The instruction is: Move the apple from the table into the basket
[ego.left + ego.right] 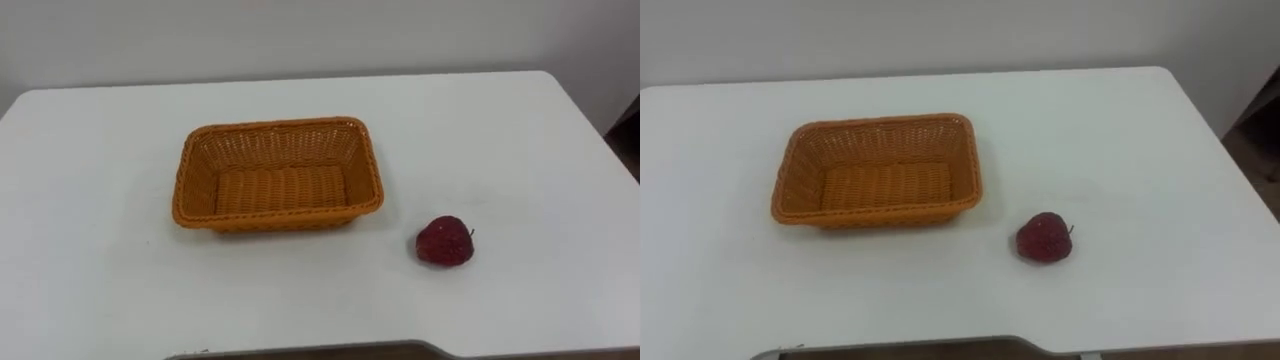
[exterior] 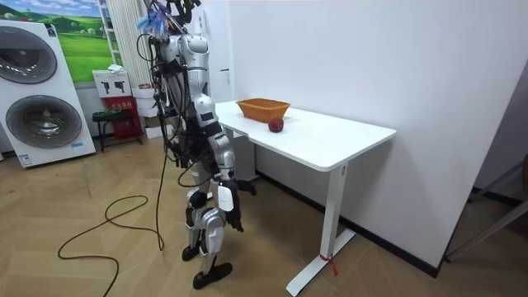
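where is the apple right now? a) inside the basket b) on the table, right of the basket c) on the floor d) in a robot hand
b: the apple lies on the white table, apart from the basket, off its right front corner.

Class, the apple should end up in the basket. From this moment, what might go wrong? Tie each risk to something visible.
1. The red apple lies loose on the smooth white table, so a clumsy touch may roll it towards the near front edge.
2. The empty wicker basket stands unheld close to the apple; a reach for the fruit may knock its rim and shift it.
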You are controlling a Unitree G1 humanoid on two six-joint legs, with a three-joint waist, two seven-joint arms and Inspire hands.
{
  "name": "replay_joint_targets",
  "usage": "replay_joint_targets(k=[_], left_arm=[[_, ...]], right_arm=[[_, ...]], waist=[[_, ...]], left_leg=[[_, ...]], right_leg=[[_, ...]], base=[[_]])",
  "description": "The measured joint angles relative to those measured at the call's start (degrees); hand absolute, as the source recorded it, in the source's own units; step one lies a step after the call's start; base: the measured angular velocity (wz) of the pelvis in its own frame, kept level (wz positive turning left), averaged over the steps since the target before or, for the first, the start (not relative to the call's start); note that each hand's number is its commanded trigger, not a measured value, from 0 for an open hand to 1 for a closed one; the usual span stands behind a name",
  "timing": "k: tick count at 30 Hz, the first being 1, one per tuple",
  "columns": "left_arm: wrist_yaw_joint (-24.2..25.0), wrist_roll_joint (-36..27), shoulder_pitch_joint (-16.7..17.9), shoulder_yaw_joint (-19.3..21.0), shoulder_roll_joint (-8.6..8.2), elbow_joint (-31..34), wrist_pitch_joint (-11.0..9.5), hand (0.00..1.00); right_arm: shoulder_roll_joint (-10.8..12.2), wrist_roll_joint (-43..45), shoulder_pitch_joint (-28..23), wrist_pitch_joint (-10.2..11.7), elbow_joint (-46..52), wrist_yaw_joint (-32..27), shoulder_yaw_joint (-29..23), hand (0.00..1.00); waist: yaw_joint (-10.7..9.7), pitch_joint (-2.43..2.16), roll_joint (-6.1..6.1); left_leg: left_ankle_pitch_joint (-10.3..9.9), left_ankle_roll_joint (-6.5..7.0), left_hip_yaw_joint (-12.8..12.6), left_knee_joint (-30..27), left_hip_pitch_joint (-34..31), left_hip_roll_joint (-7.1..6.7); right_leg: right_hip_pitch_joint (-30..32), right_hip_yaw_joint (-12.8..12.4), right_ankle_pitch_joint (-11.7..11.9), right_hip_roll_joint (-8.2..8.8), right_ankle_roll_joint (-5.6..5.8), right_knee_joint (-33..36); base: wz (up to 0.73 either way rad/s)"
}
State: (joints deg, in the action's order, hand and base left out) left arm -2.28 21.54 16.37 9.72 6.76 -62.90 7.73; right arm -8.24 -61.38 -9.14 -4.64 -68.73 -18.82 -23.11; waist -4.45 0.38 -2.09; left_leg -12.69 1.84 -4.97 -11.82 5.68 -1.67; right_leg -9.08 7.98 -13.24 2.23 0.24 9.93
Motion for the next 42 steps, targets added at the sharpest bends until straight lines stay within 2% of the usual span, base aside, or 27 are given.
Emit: replay_joint_targets(k=[2,4,5,7,9,13,16,20,21,22,23,25,26,27,28,30,34,39,42], left_arm=[[-0.07,-1.27,0.00,0.66,0.35,-0.10,-0.85,0.00],[-0.90,-1.28,0.01,1.51,0.52,0.15,-1.92,0.00],[-1.19,-1.20,0.05,1.61,0.55,0.41,-2.06,0.00],[-2.29,-1.32,0.22,1.87,0.84,1.21,-3.17,0.00],[-2.86,-1.34,0.28,2.01,1.07,1.58,-3.80,0.00],[-4.50,-1.61,0.27,2.48,1.14,0.98,-5.41,0.00],[-5.06,-1.38,0.34,2.29,1.47,0.97,-5.81,0.00],[-5.11,-1.17,1.06,1.22,1.51,1.02,-5.86,0.00],[-5.12,-1.17,1.07,1.07,1.84,1.01,-5.89,0.00],[-5.13,-1.01,1.06,0.58,2.26,0.97,-6.04,0.00],[-5.13,-0.76,1.00,0.54,2.35,0.97,-6.14,0.00],[-5.82,-0.43,0.56,-0.37,2.48,0.90,-6.78,0.00],[-5.95,-0.45,0.54,-0.51,2.48,0.88,-6.86,0.00],[-6.02,-0.48,0.47,-1.02,2.51,0.94,-6.85,0.00],[-6.03,-0.56,0.46,-1.85,2.51,0.99,-6.85,0.00],[-6.04,-0.68,0.80,-3.57,2.50,0.98,-6.84,0.00],[-5.73,-0.62,0.63,-4.39,2.17,1.01,-6.81,0.00],[-4.78,-0.62,-0.49,-4.38,2.27,2.16,-6.91,0.00],[-4.81,-0.61,-0.73,-4.44,2.28,3.07,-7.80,0.00]], right_arm=[[0.00,-3.87,0.16,0.87,3.90,-3.15,-3.11,0.00],[-0.01,-6.51,0.18,3.24,11.15,-7.63,-5.45,0.00],[-0.01,-6.88,0.19,4.07,13.29,-8.77,-5.74,0.00],[-0.08,-6.48,0.20,7.32,19.87,-13.24,-5.96,0.00],[-0.13,-5.56,0.03,9.29,25.65,-17.21,-6.02,0.00],[-0.20,3.99,0.24,12.66,39.29,-26.63,-6.73,0.00],[-0.13,13.14,0.14,12.73,44.37,-33.68,-3.79,0.00],[-0.16,24.00,-0.16,12.90,50.99,-39.09,-2.57,0.00],[-0.44,29.03,-0.15,14.24,54.41,-40.09,-2.02,0.00],[-1.18,33.73,-0.11,15.72,56.91,-40.56,-1.01,0.00],[-1.56,36.62,-0.09,16.32,57.84,-40.69,-0.48,0.00],[-2.35,48.77,-0.07,17.92,61.04,-41.91,1.67,0.00],[-2.55,51.10,-0.09,18.18,61.64,-41.95,2.29,0.00],[-2.71,54.54,-0.12,18.36,63.15,-41.77,3.13,0.00],[-2.74,57.40,-0.04,18.36,64.81,-41.68,4.10,0.00],[-2.78,60.84,0.20,18.49,66.96,-40.85,6.32,0.00],[-2.98,66.98,0.88,18.50,68.01,-36.35,10.31,0.00],[-3.22,67.81,1.45,18.49,67.86,-30.56,16.08,0.00],[-3.22,68.09,1.00,18.47,67.56,-26.78,18.68,0.00]], waist=[[-0.10,-0.08,-0.23],[0.00,-0.10,-0.10],[-0.01,-0.11,-0.12],[-0.14,-0.07,-0.03],[-0.13,-0.17,0.01],[0.16,-0.52,0.72],[0.30,-0.44,0.61],[0.34,-0.43,0.57],[0.37,-0.40,0.37],[0.57,-0.40,0.17],[0.93,-0.44,0.01],[2.23,-0.34,-0.47],[2.59,-0.30,-0.48],[3.25,-0.37,-0.60],[3.63,-0.74,-0.37],[4.16,-0.38,-0.58],[5.11,-0.36,-0.77],[5.67,-0.20,-0.45],[5.80,-0.13,-0.24]], left_leg=[[0.00,0.00,-0.56,0.00,-0.03,0.06],[-0.01,0.01,-1.07,-0.05,-0.28,0.06],[-0.01,0.02,-1.09,-0.09,-0.45,0.05],[-0.05,0.10,-1.06,-0.60,-1.35,0.05],[-0.06,0.11,-0.98,-0.65,-1.79,0.06],[-0.05,0.12,-1.06,-0.87,-2.49,0.04],[-0.02,0.11,-1.00,-0.91,-3.19,0.15],[0.03,0.21,-1.03,-0.89,-3.38,0.01],[0.05,0.24,-1.03,-0.89,-3.44,0.03],[0.05,0.24,-1.00,-0.90,-3.45,0.06],[0.05,0.24,-1.01,-0.88,-3.41,0.07],[0.05,0.23,-1.01,-0.89,-3.36,0.12],[0.05,0.23,-1.02,-0.92,-3.40,0.13],[0.04,0.23,-1.01,-0.96,-3.63,0.13],[0.05,0.23,-1.00,-0.96,-4.16,0.13],[0.05,0.23,-1.00,-0.89,-4.23,0.14],[0.05,0.22,-0.91,-0.89,-4.25,0.18],[0.06,0.21,-0.92,-0.77,-4.01,0.22],[0.06,0.21,-0.88,-0.73,-3.94,0.30]], right_leg=[[0.20,-0.48,-0.01,-0.01,0.02,0.29],[0.83,-1.05,-0.07,0.02,0.11,0.69],[1.00,-1.16,-0.08,0.02,0.12,0.72],[1.52,-1.32,-0.07,0.00,0.13,0.75],[1.92,-1.32,-0.07,-0.01,0.13,0.77],[2.79,-1.32,-0.05,-0.01,0.16,1.29],[3.56,-1.37,-0.05,-0.12,0.15,1.87],[4.31,-1.35,-0.06,0.09,0.17,2.00],[4.28,-1.32,-0.05,0.07,0.17,1.80],[4.17,-1.28,-0.05,0.02,0.17,1.69],[4.15,-1.33,-0.05,0.00,0.17,1.67],[4.18,-1.38,-0.04,-0.06,0.15,1.69],[4.25,-1.40,-0.03,-0.07,0.14,1.71],[4.47,-1.36,-0.03,-0.06,0.14,1.75],[5.03,-1.36,-0.03,-0.06,0.14,1.87],[5.08,-1.36,-0.01,-0.08,0.14,1.87],[5.03,-1.22,0.00,-0.10,0.12,1.72],[4.78,-1.28,0.05,-0.09,0.06,1.44],[4.21,-0.82,0.53,-0.13,0.03,0.54]], base=[[-0.13],[-0.12],[0.00],[0.02],[0.02],[0.00],[0.00],[0.00],[0.00],[0.00],[0.00],[0.00],[0.00],[0.00],[0.00],[0.00],[0.02],[0.00],[0.00]])
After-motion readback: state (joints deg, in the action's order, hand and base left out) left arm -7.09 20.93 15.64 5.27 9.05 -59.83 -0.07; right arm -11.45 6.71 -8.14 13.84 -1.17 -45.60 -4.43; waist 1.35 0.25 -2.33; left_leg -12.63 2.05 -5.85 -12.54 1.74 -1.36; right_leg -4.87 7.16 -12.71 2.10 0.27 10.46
